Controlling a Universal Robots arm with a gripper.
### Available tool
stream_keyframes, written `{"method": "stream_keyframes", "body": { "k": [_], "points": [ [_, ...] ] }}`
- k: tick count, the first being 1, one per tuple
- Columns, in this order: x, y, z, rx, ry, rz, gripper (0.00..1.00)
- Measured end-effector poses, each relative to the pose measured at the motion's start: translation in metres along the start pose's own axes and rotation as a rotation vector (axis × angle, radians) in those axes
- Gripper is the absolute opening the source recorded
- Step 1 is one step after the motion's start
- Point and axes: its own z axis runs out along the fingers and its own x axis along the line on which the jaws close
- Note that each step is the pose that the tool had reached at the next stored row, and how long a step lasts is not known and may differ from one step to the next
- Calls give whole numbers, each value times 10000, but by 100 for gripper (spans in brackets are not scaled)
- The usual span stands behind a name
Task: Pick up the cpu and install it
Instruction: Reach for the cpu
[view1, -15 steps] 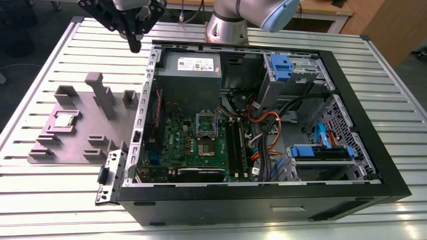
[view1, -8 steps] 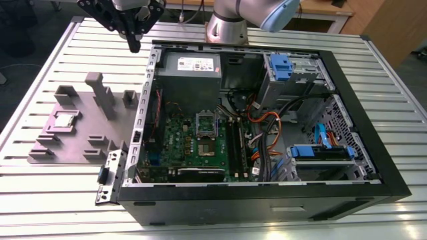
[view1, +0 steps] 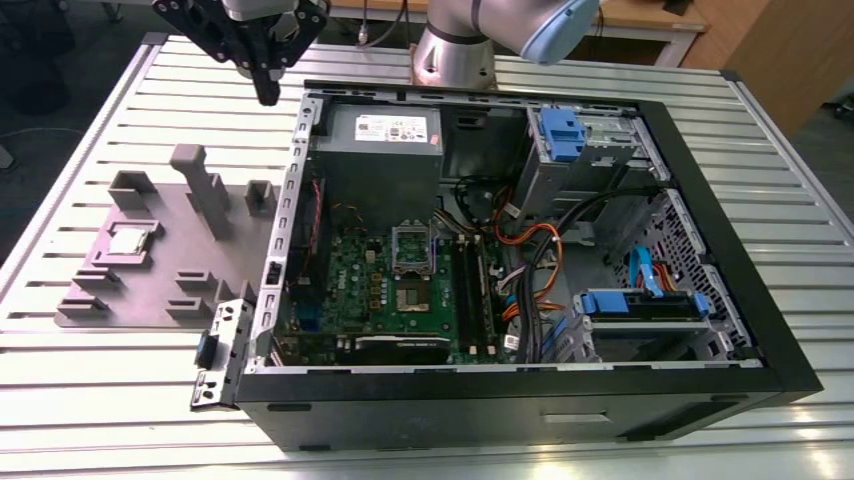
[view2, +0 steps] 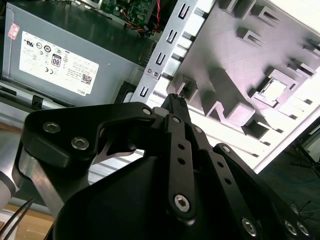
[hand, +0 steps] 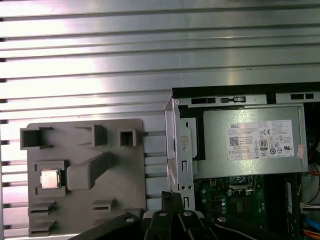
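One cpu (view1: 130, 241), one grey fixture plate (view1: 150, 292), one open computer case (view1: 534, 415), perhaps two blue drive brackets (view1: 562, 133)

Exterior view: black linkage gripper (view1: 267, 93) cropped at the top edge above its knuckles. The silver-grey robot arm (view1: 461, 45) is cut there too. The small square silver-topped cpu (view1: 130, 240) is too small to show its rim.

First wrist view: open black desktop computer case (hand: 225, 90) runs off the picture's edges.

Second wrist view: gripper body hides part of the flat grey plastic fixture plate (view2: 240, 45).
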Motion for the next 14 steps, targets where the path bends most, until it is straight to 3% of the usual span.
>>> {"method": "stream_keyframes", "body": {
  "k": [14],
  "points": [
    [44, -3, -2, 1, 0, 0, 11]
  ]
}}
